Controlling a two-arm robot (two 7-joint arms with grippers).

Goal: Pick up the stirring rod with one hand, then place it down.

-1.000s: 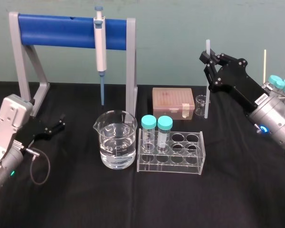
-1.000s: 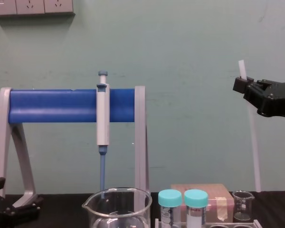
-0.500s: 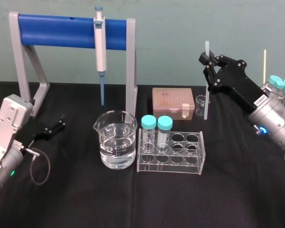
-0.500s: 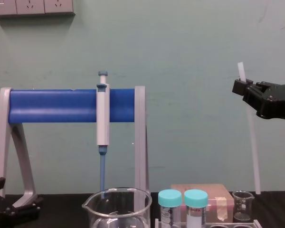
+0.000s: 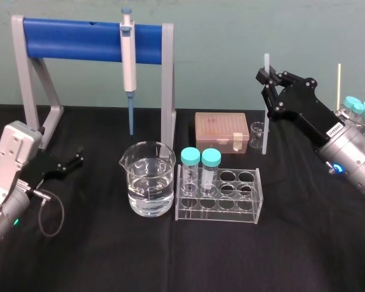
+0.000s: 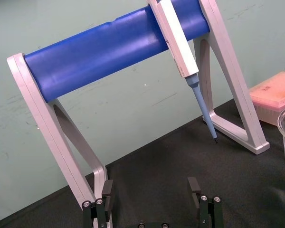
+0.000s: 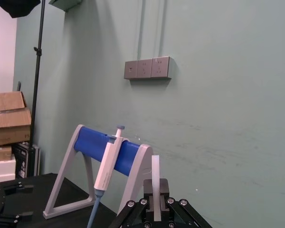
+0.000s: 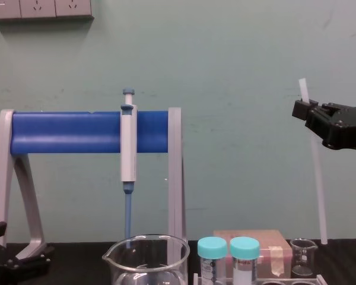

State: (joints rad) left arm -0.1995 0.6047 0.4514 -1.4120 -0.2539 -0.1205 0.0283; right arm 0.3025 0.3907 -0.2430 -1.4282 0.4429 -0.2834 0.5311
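The stirring rod (image 5: 264, 131), thin, white and translucent, hangs nearly upright at the back right of the table. My right gripper (image 5: 266, 77) is shut on it near its top end. The rod's lower end sits just beside the small beaker (image 5: 257, 135), close to the black table. From the chest view the rod (image 8: 318, 190) slopes slightly, with the right gripper (image 8: 302, 110) pinching it high up. In the right wrist view the rod (image 7: 156, 183) stands up between the shut fingers of the right gripper (image 7: 156, 211). My left gripper (image 5: 79, 157) rests open at the left, low over the table, holding nothing (image 6: 149, 192).
A blue-barred stand (image 5: 91, 39) with a hanging pipette (image 5: 128, 58) is at the back left. A large beaker of water (image 5: 148, 179), a clear tube rack (image 5: 219, 194) with two teal-capped tubes and a pink tip box (image 5: 220, 130) fill the middle.
My right gripper has sunk slightly with the stirring rod, bringing the rod's lower end closer to the table. The left arm has not moved.
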